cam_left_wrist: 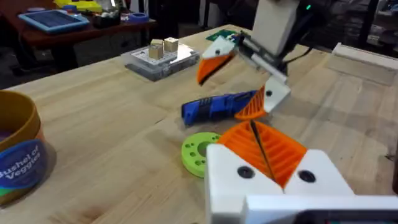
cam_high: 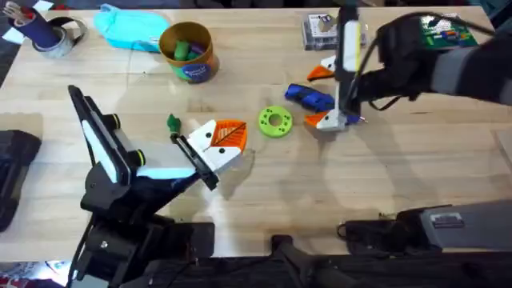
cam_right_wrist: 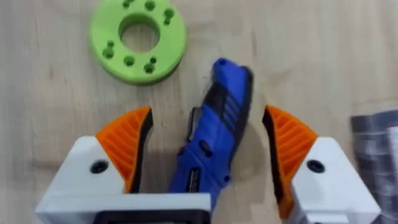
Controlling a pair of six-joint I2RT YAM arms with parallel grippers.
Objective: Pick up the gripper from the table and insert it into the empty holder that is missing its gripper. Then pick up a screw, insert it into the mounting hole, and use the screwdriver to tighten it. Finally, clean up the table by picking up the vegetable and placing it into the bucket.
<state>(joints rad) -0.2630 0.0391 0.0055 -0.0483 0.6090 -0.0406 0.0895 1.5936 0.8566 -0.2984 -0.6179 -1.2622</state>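
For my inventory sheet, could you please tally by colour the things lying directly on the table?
Green: 3, ring, small green piece and circuit board
Blue: 1, screwdriver
Tan-gold: 1, bucket
Cyan: 1, cloth
Clear: 1, parts box
Grey: 1, tape roll
Dark: 1, pencil cup
Total: at least 9

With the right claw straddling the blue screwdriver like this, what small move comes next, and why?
Probably lower a little and close. In the right wrist view the right claw is open, its orange pads either side of the screwdriver lying on the table, with gaps on both sides, so nothing is gripped yet.
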